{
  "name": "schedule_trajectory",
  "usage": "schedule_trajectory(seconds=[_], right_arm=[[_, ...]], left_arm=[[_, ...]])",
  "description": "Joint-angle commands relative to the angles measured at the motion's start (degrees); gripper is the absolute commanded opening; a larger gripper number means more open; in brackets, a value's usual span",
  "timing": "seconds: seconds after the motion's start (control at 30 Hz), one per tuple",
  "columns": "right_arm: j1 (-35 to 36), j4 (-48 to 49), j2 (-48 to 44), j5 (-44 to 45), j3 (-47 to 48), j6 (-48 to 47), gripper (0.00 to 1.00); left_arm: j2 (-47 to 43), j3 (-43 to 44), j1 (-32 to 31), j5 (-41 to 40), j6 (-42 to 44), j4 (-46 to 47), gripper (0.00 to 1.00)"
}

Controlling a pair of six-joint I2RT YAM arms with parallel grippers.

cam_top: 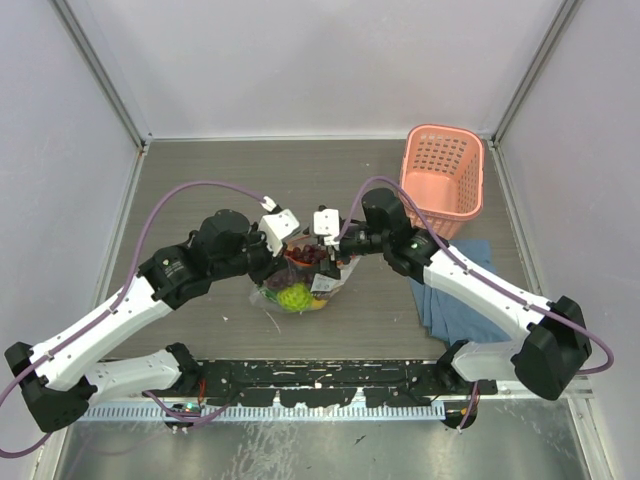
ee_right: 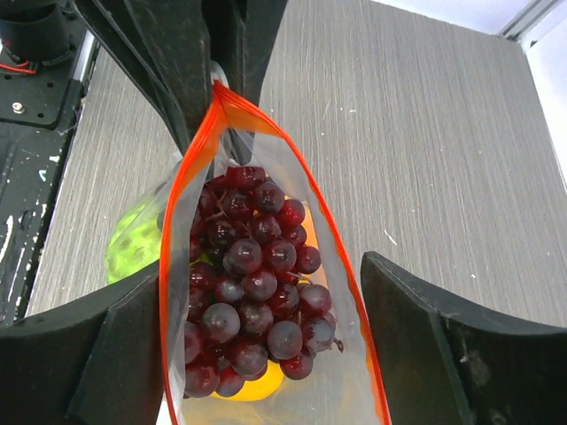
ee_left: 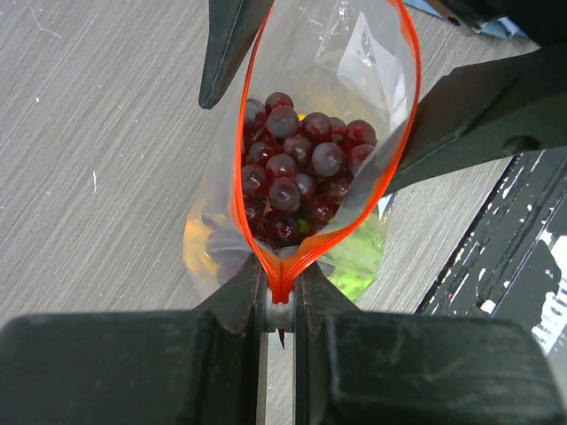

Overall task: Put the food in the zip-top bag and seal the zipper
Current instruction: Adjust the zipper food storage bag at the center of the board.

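Note:
The clear zip-top bag (cam_top: 335,284) stands on the table between both grippers. It holds the dark purple grape bunch (ee_left: 297,168) on top, the green round fruit (ee_left: 356,262) and the orange-yellow fruit (ee_right: 254,387) below. The red-orange zipper (ee_left: 241,177) gapes open in a long loop. My left gripper (ee_left: 280,299) is shut on one end of the zipper. My right gripper (ee_right: 261,274) is open, with a finger on either side of the bag mouth, touching both sides. In the top view, the left gripper (cam_top: 295,250) and right gripper (cam_top: 335,255) meet over the bag.
A pink basket (cam_top: 443,180) stands at the back right. A folded blue cloth (cam_top: 450,300) lies under the right arm. The black mounting rail (cam_top: 320,375) runs along the near edge. Grey walls close in the left, right and back.

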Motion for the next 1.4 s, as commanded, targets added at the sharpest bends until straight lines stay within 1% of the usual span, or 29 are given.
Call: schedule_trajectory(seconds=[0.0, 0.07, 0.17, 0.27, 0.33, 0.37, 0.43, 0.57, 0.63, 0.67, 0.7, 0.73, 0.77, 0.8, 0.83, 0.93, 1.0, 1.07, 1.13, 1.27, 1.37], right_arm=[[0.1, 0.6, 0.2, 2.6, 2.1, 0.2, 0.79], [0.1, 0.4, -0.1, 3.2, 2.0, 0.3, 0.68], [0.1, 0.1, -0.7, 3.5, 1.5, 0.4, 0.57], [0.1, -1.5, -1.0, 3.8, 1.7, 0.2, 0.51], [0.1, -2.5, -1.1, 4.3, 1.8, 0.2, 0.45], [0.1, -2.9, -1.2, 4.7, 1.8, 0.2, 0.4], [0.1, -3.3, -1.6, 5.2, 1.7, 0.4, 0.15], [0.1, -3.1, -2.8, 5.9, 1.3, 1.1, 0.01], [0.0, -2.5, -3.6, 6.8, 0.8, 1.9, 0.01], [0.0, -1.9, -4.1, 7.4, 0.5, 2.5, 0.01], [0.0, -1.1, -4.4, 8.1, 0.0, 3.3, 0.01], [0.1, -0.4, -4.9, 8.8, -0.5, 4.1, 0.01], [0.0, 0.6, -5.3, 9.6, -1.0, 5.1, 0.01], [0.0, 1.4, -5.6, 10.4, -1.6, 6.2, 0.01], [0.1, 2.2, -5.9, 11.0, -2.2, 7.0, 0.01], [0.0, 3.8, -6.7, 12.0, -3.5, 9.5, 0.01], [0.0, 5.4, -7.2, 12.9, -4.6, 11.4, 0.01], [0.1, 7.3, -7.8, 13.6, -5.9, 13.0, 0.01], [0.1, 9.4, -8.3, 13.7, -7.2, 14.1, 0.01], [0.0, 10.5, -8.3, 13.3, -7.7, 15.3, 0.01], [0.1, 11.5, -8.5, 13.1, -8.1, 16.0, 0.01]], left_arm=[[-2.5, 1.1, 0.2, 2.8, 1.9, 4.9, 0.0], [-2.7, 1.1, 0.2, 3.0, 2.2, 4.8, 0.0], [-2.4, 1.3, 0.2, 2.8, 2.2, 4.5, 0.0], [-2.2, 1.3, 0.1, 2.2, 2.2, 4.4, 0.0], [-2.0, 1.3, 0.2, 1.5, 2.2, 4.3, 0.0], [-2.0, 1.4, 0.2, 1.2, 2.2, 4.3, 0.0], [-1.9, 1.3, 0.2, 0.9, 2.4, 4.2, 0.0], [-1.6, 1.0, 0.2, 1.0, 2.3, 4.8, 0.0], [-1.5, 0.6, 0.3, 0.2, 1.9, 5.8, 0.0], [-1.7, 0.3, 0.3, -0.7, 1.4, 6.8, 0.02], [-1.9, -0.2, 0.5, -1.6, 0.6, 7.9, 0.07], [-2.3, -0.9, 1.3, -1.9, -0.3, 9.5, 0.16], [-2.7, -1.6, 2.3, -1.3, -1.4, 11.0, 0.28], [-3.3, -2.3, 3.5, 0.0, -2.8, 12.4, 0.34], [-3.9, -3.0, 4.8, 1.4, -4.1, 13.7, 0.37], [-6.1, -6.7, 8.8, 4.8, -9.0, 18.4, 0.5], [-7.4, -9.3, 10.5, 7.6, -12.0, 22.3, 0.55], [-8.4, -12.2, 11.0, 8.5, -14.5, 26.1, 0.58], [-9.2, -14.6, 11.5, 9.8, -16.3, 29.8, 0.59], [-10.2, -18.5, 12.4, 13.9, -18.9, 35.7, 0.64], [-9.9, -21.0, 13.6, 16.6, -19.5, 39.2, 0.64]])
